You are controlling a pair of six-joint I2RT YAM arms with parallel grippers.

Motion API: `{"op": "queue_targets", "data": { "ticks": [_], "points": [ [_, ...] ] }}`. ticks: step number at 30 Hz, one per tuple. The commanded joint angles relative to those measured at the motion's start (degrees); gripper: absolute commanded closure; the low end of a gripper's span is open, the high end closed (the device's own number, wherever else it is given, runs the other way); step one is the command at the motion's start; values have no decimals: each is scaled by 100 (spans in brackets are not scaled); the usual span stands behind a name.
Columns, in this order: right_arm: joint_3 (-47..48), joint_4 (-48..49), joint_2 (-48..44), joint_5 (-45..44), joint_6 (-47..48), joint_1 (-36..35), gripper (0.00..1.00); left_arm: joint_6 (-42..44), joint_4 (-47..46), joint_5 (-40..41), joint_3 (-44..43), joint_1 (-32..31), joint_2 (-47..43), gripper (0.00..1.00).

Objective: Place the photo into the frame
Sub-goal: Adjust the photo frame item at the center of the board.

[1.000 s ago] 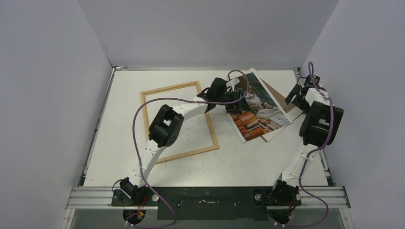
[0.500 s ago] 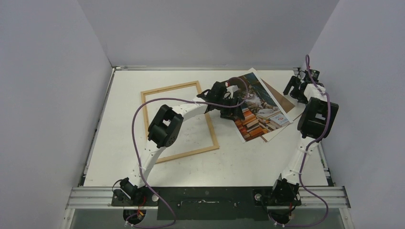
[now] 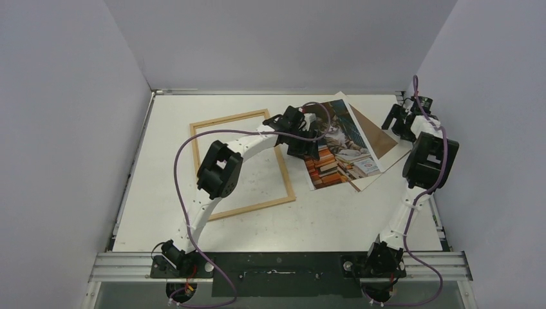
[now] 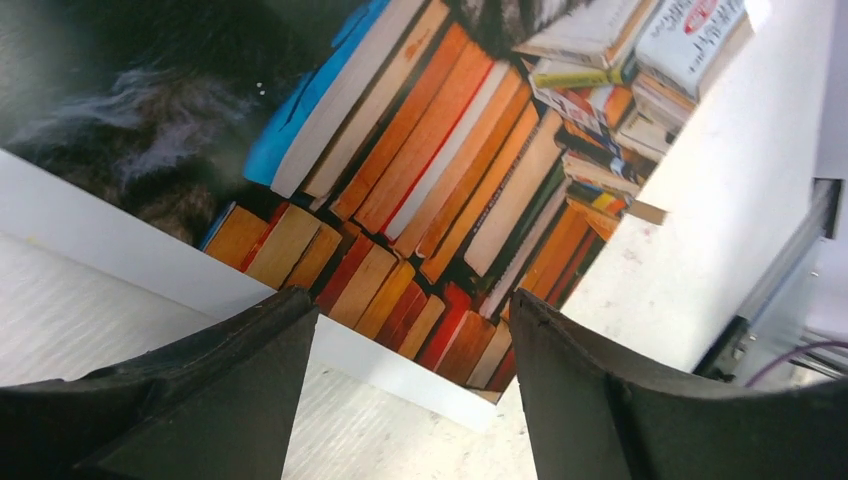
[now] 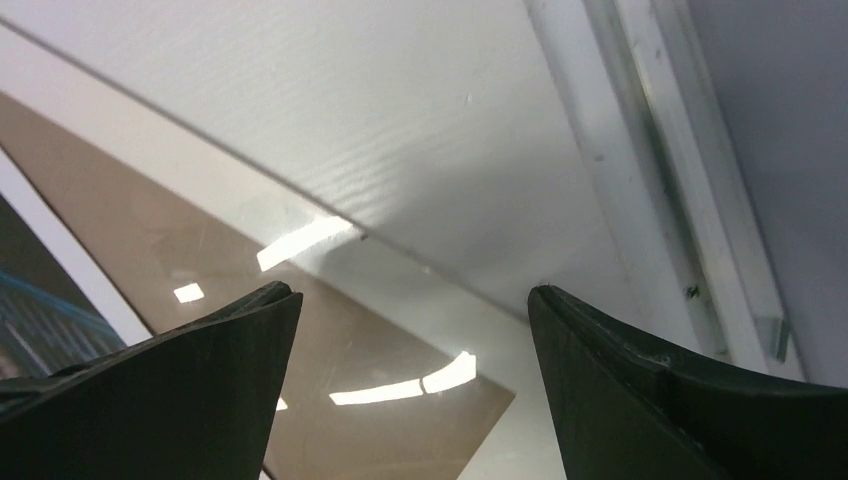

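The photo (image 3: 341, 143), a cat on stacked books with a white border, lies at the table's far right, partly over a brown board (image 3: 378, 136). The frame (image 3: 251, 207), thin light wood and empty, lies flat left of it. My left gripper (image 3: 306, 149) is low over the photo's left edge. In the left wrist view the left gripper (image 4: 415, 320) is open, and the photo (image 4: 440, 170) shows its white-bordered corner between the fingers. My right gripper (image 3: 395, 122) hovers at the far right; the right gripper (image 5: 415, 300) is open over the brown board's (image 5: 330, 400) corner, holding nothing.
A pale sheet (image 3: 376, 175) sticks out from under the brown board. The metal table rail (image 5: 650, 170) and the right wall are close to the right gripper. In the left wrist view the table's edge rail (image 4: 790, 270) lies beyond the photo.
The photo has slid left toward the frame along with my left gripper, uncovering more of the brown board. The left jaws narrowed a little. The right gripper drew back toward the far right corner.
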State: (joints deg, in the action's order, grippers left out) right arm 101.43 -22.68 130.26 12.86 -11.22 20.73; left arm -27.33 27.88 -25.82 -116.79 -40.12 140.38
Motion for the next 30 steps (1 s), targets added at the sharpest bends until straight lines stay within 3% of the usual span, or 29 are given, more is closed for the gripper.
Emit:
{"op": "queue_targets", "data": {
  "ticks": [1, 22, 25, 30],
  "points": [
    [-879, -752, -568, 544, -379, 32, 13, 448, 1014, 1004, -225, 189, 13, 30],
    [-3881, -1078, -3268, 701, -1867, 107, 22, 618, 918, 641, -836, 378, 226, 30],
    [-4282, -1128, -3624, 765, -2177, 104, 29, 574, 810, 630, -696, 373, 151, 30],
    [-4776, -1201, -4100, 925, -2280, 104, 55, 430, 641, 541, -565, 373, 131, 35]
  ]
}}
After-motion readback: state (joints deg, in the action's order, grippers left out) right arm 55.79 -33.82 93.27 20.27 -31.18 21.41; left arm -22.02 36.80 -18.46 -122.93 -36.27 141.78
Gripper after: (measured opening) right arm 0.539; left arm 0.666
